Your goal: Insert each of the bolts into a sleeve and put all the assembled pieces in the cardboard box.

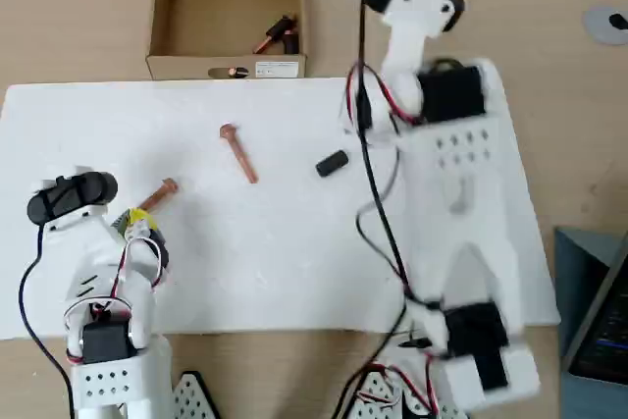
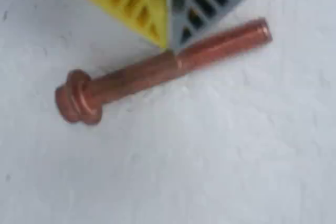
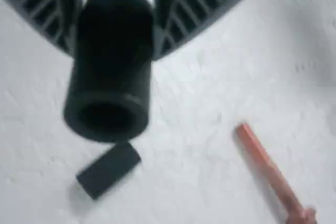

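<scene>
Right gripper (image 3: 116, 24) clamped on sleeve (image 3: 107, 93); left gripper (image 2: 168, 43) closed, touching bolt (image 2: 157, 72) near left edge of mat (image 1: 294, 262), where a nudge could roll it away.

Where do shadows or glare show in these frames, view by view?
High view: even light on the white mat, no glare. Left wrist view: soft shadow under the copper bolt, pale sheen along its shaft. Right wrist view: held sleeve in the right end effector looks matte; faint shadow beside the loose sleeve.
</scene>
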Motion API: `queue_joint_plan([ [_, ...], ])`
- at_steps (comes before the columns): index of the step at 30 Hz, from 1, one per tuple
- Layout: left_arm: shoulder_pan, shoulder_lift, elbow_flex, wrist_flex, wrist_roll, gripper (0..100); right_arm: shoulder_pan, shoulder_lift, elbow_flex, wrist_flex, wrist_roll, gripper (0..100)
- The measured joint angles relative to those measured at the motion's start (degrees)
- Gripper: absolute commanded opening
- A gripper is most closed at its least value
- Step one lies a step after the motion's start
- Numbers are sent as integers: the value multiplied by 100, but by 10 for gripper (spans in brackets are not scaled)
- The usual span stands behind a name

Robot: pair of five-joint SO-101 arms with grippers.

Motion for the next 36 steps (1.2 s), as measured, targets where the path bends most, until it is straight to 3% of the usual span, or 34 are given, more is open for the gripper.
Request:
queue_joint_plan([
  [5,97,0,-765,633,0,2,193,-1143,1143,0,35,9],
  [10,633,141,-1723,1354,0,2,651,-2022,2321,-211,35,9],
  [14,791,879,-2382,1468,185,2,949,-2655,3024,-457,35,9],
  [25,853,4738,-4949,1468,1178,2,1389,-4176,4404,-642,35,9],
  [36,1257,8466,-7305,1459,1424,7,1591,-5530,5547,-905,35,9],
])
